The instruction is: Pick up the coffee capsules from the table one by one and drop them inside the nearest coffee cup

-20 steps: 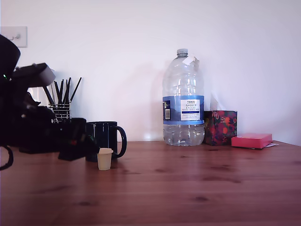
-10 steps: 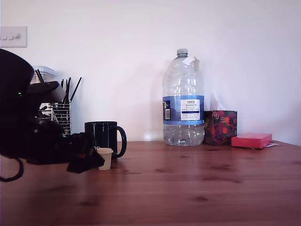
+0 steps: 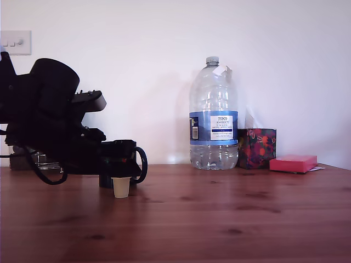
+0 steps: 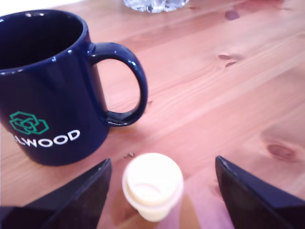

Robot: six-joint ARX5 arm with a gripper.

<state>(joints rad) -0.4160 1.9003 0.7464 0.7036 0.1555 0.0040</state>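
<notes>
A beige coffee capsule [image 3: 121, 187] stands upright on the wooden table [image 3: 219, 219], just in front of the glossy dark coffee cup [image 3: 141, 164]. In the exterior view the arm hides most of the cup, and my gripper [image 3: 122, 167] hangs right above the capsule. The wrist view shows the capsule [image 4: 152, 186] between my two dark fingers [image 4: 81, 200], with clear gaps on both sides. My gripper [image 4: 162, 202] is open and touches nothing. The cup [image 4: 47, 86] with a teal hexagon logo and white lettering sits close behind the capsule, its handle toward the bottle.
A large water bottle [image 3: 213, 118] stands at the back against the wall. A patterned box [image 3: 258, 148] and a pink pad [image 3: 293, 163] lie toward the exterior view's right. The arm's body fills the exterior view's left.
The arm has swung toward the exterior view's right and risen. The gripper now sits over the beige capsule in front of the cup. The capsule has not moved.
</notes>
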